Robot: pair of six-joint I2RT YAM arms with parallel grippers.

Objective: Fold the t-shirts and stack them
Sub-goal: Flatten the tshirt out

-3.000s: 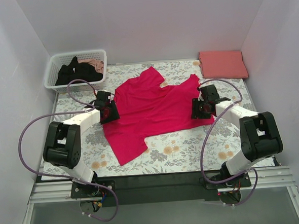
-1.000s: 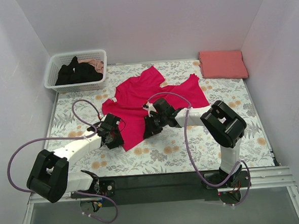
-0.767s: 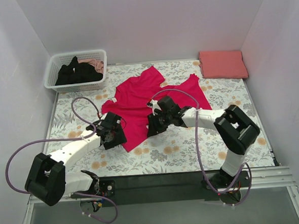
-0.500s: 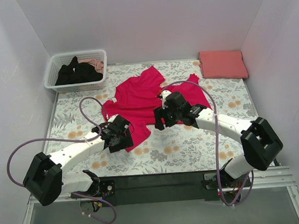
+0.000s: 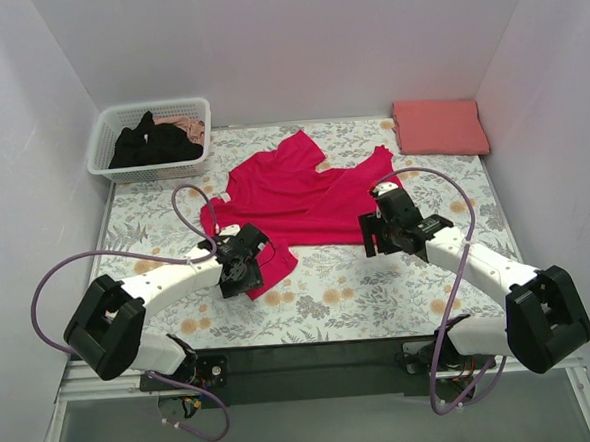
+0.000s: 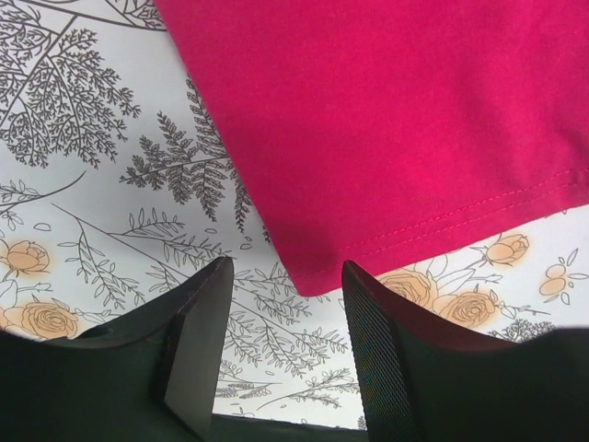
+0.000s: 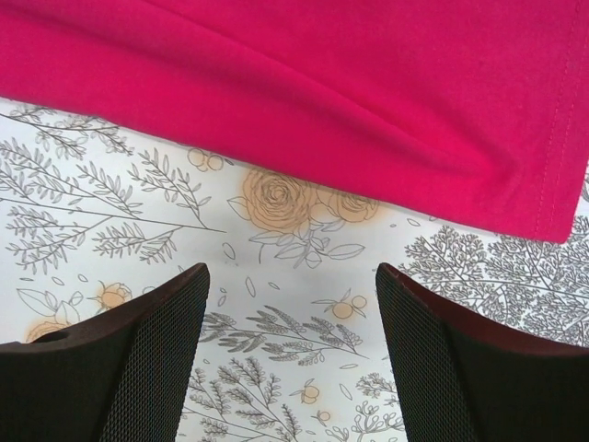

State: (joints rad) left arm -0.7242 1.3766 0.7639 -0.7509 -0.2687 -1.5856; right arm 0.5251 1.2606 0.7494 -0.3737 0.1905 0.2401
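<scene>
crimson t-shirt (image 6: 386,120) — corner between left fingers (image 6: 198,350), parted

Lab booth; blank white walls (image 5: 284,41)

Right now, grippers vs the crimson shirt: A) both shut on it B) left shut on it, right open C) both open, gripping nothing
C: the left gripper and right gripper both show fingers spread apart, with the crimson t-shirt lying loose on the floral cloth.
</scene>
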